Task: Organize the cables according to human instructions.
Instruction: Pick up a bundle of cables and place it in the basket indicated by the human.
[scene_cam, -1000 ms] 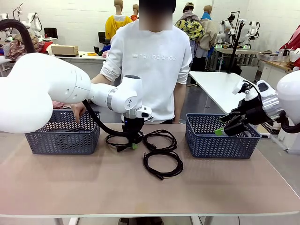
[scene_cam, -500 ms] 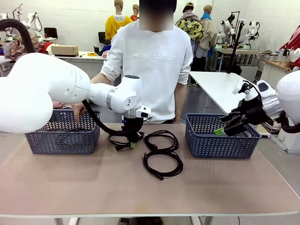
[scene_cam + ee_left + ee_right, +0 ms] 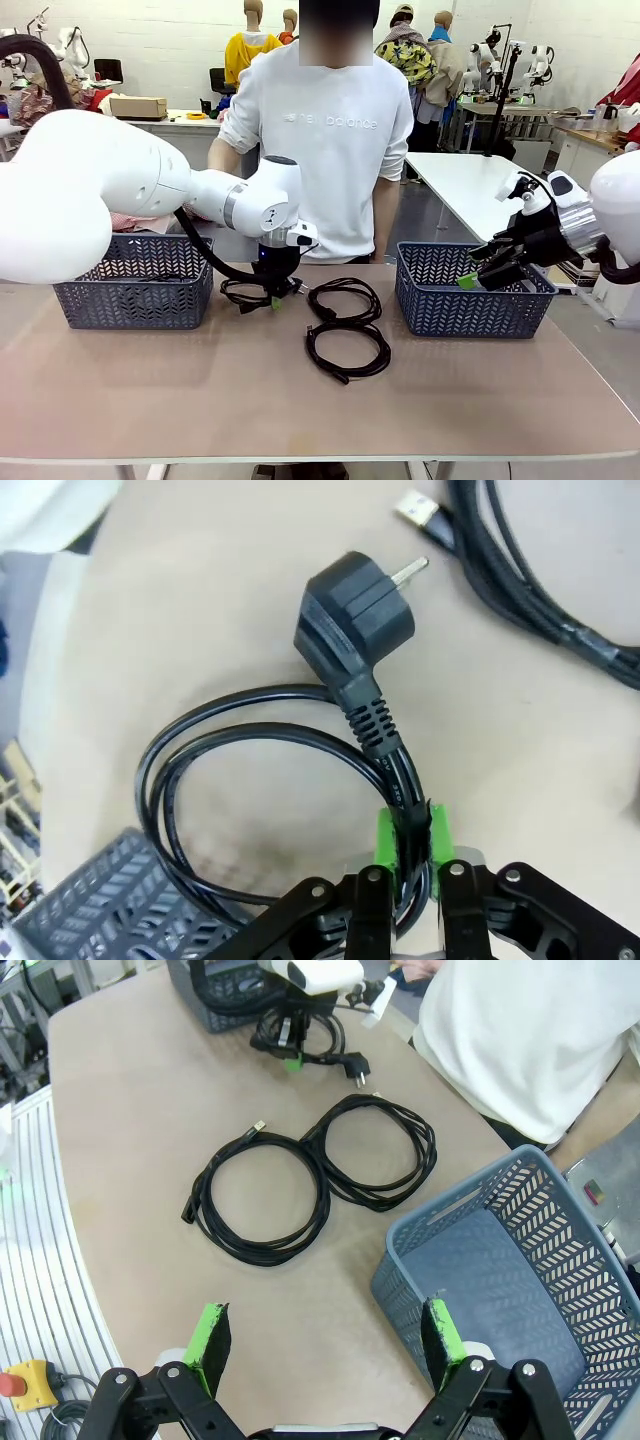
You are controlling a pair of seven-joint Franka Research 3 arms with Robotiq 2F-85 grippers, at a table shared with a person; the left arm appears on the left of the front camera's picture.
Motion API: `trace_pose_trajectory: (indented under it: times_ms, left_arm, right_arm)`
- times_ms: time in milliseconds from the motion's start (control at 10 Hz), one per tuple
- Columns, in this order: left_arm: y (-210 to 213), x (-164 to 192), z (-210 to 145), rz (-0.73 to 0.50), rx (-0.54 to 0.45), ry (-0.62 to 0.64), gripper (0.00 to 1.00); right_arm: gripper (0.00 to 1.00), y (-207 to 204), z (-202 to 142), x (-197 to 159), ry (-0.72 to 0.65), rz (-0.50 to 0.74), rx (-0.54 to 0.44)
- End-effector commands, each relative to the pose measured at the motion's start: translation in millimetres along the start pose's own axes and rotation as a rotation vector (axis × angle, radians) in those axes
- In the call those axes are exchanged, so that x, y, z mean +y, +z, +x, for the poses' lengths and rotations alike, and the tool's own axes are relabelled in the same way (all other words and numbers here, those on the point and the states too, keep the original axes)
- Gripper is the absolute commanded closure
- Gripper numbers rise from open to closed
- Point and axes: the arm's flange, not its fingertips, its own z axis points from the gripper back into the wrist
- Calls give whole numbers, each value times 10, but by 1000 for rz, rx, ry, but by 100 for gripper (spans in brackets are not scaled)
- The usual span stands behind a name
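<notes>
Shifted left along table's far edge: power cord coil [image 3: 240,293], clamped in your left gripper [image 3: 273,298], nearing left basket [image 3: 130,300]; drop likely next. Right gripper [image 3: 478,277] wide, empty.

Faint pale lettering on the chest of the person's white sweatshirt [image 3: 322,165] reads "new balance", above and beyond the left end effector [image 3: 273,299].

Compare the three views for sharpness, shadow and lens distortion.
Front view: even room light, faint shadows under the two coiled black cables. Left wrist view: the black round plug is sharp, with a dim shadow inside its cord loop. Right wrist view: wide-angle lens curves the tan table edge.
</notes>
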Motion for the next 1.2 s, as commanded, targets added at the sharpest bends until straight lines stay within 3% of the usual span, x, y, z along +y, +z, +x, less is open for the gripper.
trace_pose_trajectory:
  times_ms: [0,600,1100]
  left_arm:
    - [302,-1,-68,60,11,6,100]
    - [1229,-211,-332,25,-38,-218,100]
    - [1735,240,-1251,6,-98,-444,100]
  right_arm:
    - [0,-29,-17,-44,14,11,-25]
    - [0,-29,-17,-44,14,11,-25]
    - [0,-29,-17,-44,14,11,-25]
